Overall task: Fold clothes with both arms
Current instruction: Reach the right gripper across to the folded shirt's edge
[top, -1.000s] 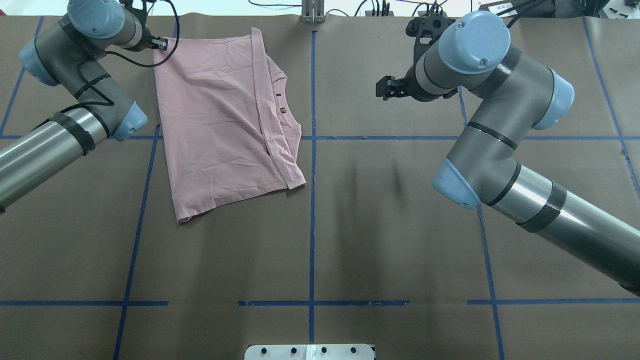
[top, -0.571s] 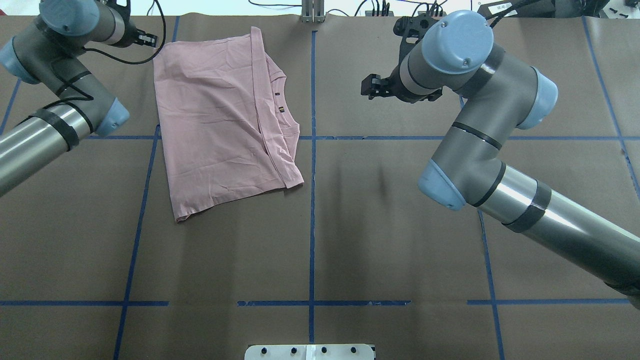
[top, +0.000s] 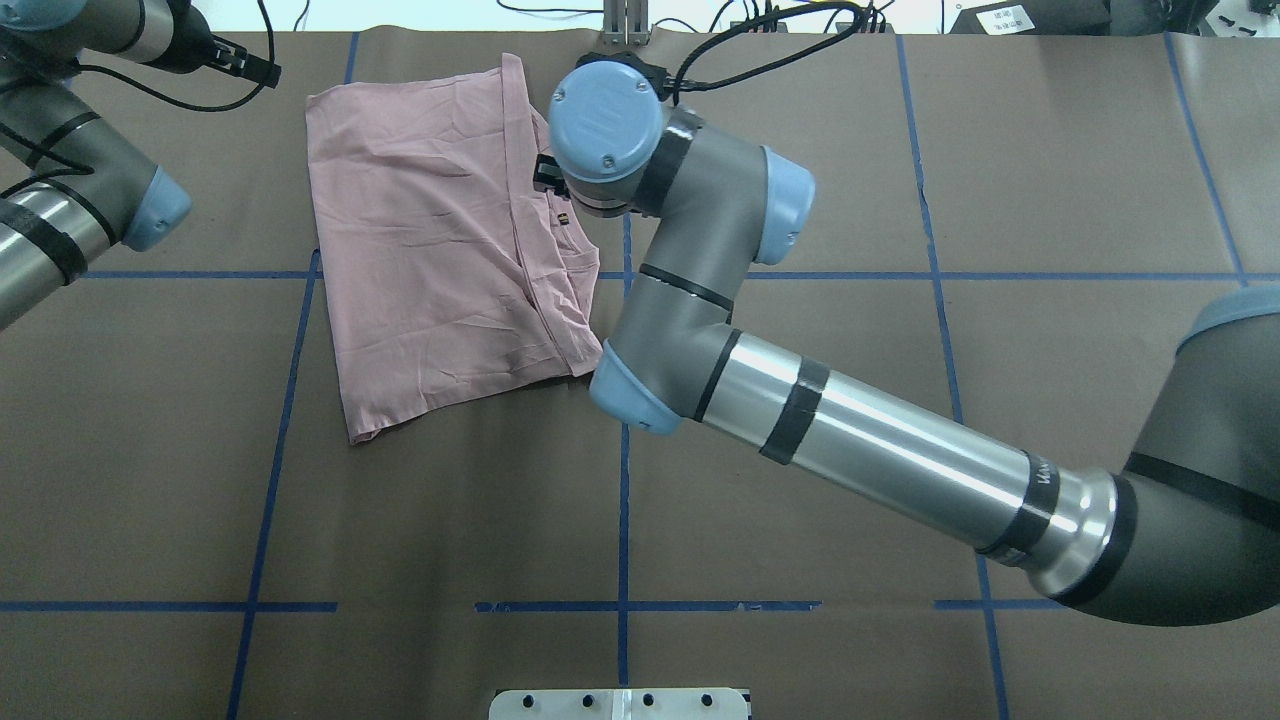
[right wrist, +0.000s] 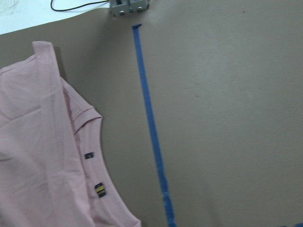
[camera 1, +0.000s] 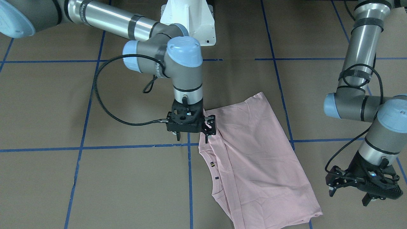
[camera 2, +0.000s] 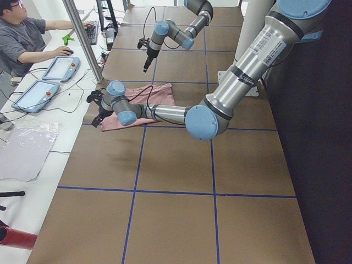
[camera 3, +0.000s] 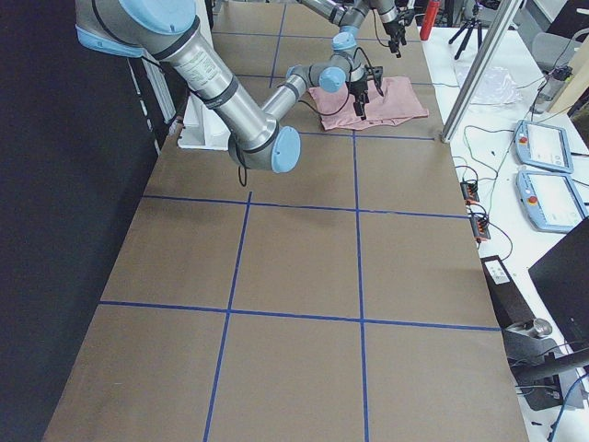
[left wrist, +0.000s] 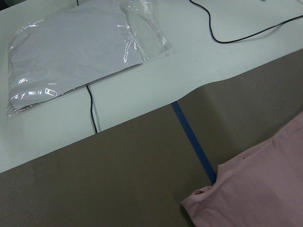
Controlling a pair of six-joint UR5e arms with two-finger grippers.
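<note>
The pale pink T-shirt (top: 430, 240) lies folded in half on the brown paper, left of the centre line, collar and small tags on its right edge; its print is hidden. It also shows in the front view (camera 1: 254, 159), the left wrist view (left wrist: 265, 189) and the right wrist view (right wrist: 42, 156). My right gripper (camera 1: 192, 138) is open and empty, pointing down just above the shirt's collar-side edge; in the overhead view it is mostly hidden under the wrist. My left gripper (camera 1: 348, 197) is open and empty, off the shirt's far left corner, apart from the cloth.
The white pedestal base (camera 1: 187, 19) stands at the near edge. A metal bracket (top: 625, 25) sits at the table's far edge. A plastic bag with white cloth (left wrist: 71, 52) lies on the white table beyond the paper. An operator (camera 2: 27, 38) sits at that side.
My right arm has swung left across the centre line to the shirt's collar edge. My left arm has drawn back to the left, away from the shirt's far corner.
</note>
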